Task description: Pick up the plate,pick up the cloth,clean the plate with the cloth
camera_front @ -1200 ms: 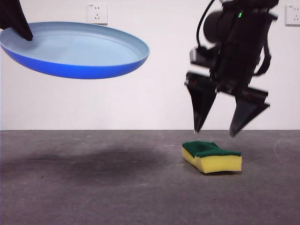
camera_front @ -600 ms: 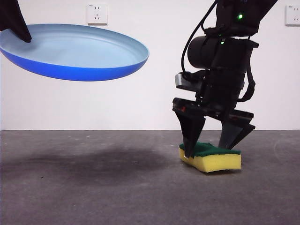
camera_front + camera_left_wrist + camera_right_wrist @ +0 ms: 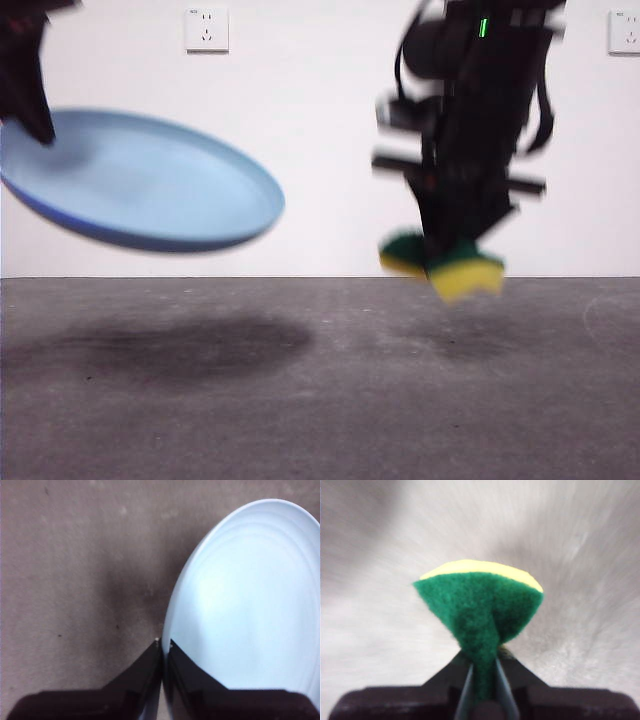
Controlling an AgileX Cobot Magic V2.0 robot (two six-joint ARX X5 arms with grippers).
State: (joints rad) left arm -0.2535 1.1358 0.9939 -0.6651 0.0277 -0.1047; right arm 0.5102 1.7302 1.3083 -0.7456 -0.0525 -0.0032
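The left gripper [image 3: 162, 647] had its two jaws pressed together on the rim of the plate [image 3: 150, 190], which hung in the air at the left of the front view, tilted with its hollow facing the camera and well clear of the table [image 3: 320, 400]. The plate looked stiff and light, judged by the way a pinch at one edge carried it whole; its smooth matte face would probably slip under a loose grip, so the raised rim was the sensible hold.

To the right, the right gripper [image 3: 482, 672] was clamped tight on the sponge [image 3: 445, 268], lifted off the table and level with the plate's lower edge, well apart from it. The sponge was plainly soft: the jaws had squeezed its middle to a thin waist. A mid-body hold like this left the ends free for wiping.

The front view was blurred by motion and showed only heights and spacing; which face of the sponge pointed toward the plate could not be told there. The right wrist view showed the green scouring layer and the pinch. The left wrist view showed the plate's face looking clean and the jaws straddling the rim.
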